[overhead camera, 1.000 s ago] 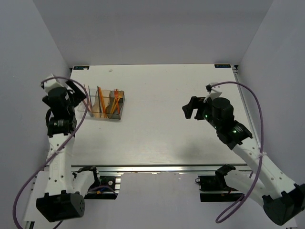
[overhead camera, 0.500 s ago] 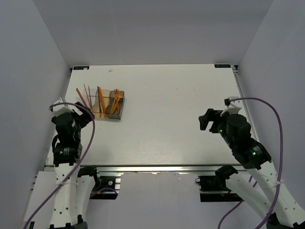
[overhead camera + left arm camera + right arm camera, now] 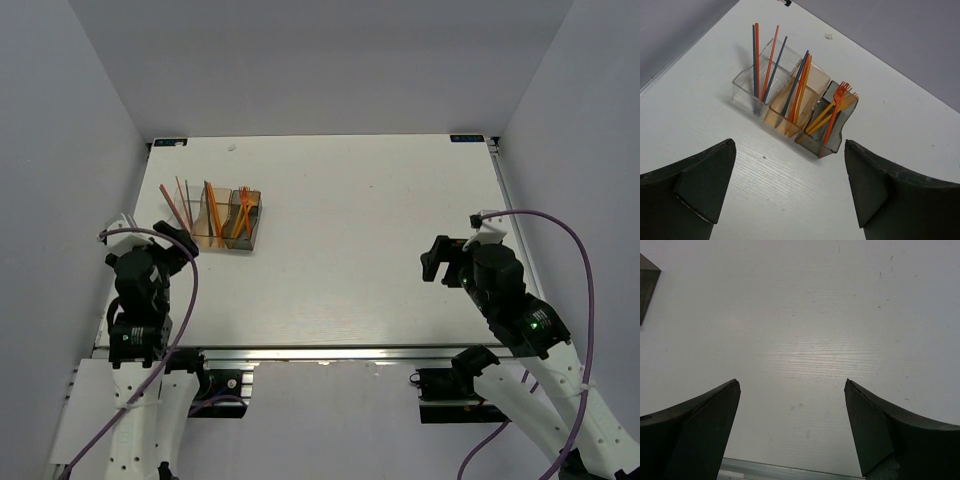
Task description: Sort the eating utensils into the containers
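Both arms have drawn back toward the near edge over the last second. The left gripper [image 3: 178,243], which was close beside the containers [image 3: 225,226], now sits nearer its base. The right gripper [image 3: 436,262] has slid back and to the right. Each gripper is spread wide and carries nothing; in the wrist views the containers show between the left gripper's [image 3: 789,150] fingers and only bare surface between the right gripper's [image 3: 792,385].

The worktop [image 3: 360,210] is white with a faint wood grain and a few small specks, closed in by pale grey walls [image 3: 320,60] on three sides. An aluminium rail [image 3: 330,354] runs along its near edge.

The containers stand in a row at the far left of the worktop. The clear bin [image 3: 751,86] holds red, orange and dark sticks [image 3: 765,62]. The tan-orange bin [image 3: 786,116] holds more slender pieces [image 3: 800,82], leaning. The dark grey bin [image 3: 829,139] holds orange forks [image 3: 839,100]. No utensil lies loose on the worktop. Purple cables [image 3: 572,250] loop beside each arm, away from the bins.
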Robot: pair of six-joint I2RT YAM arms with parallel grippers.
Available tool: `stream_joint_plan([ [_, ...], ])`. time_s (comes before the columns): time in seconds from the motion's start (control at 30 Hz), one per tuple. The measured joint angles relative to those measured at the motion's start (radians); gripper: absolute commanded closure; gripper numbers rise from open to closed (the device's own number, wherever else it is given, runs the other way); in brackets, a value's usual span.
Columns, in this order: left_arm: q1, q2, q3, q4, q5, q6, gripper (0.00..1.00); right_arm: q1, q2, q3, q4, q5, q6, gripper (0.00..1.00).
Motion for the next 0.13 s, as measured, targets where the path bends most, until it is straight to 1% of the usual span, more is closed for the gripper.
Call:
stream_joint_plan([
  [0.13,0.0,0.013,-0.003,-0.001,0.0,-0.001,0.02,0.0,0.0,0.0,0.001,0.0,0.001,0.1],
])
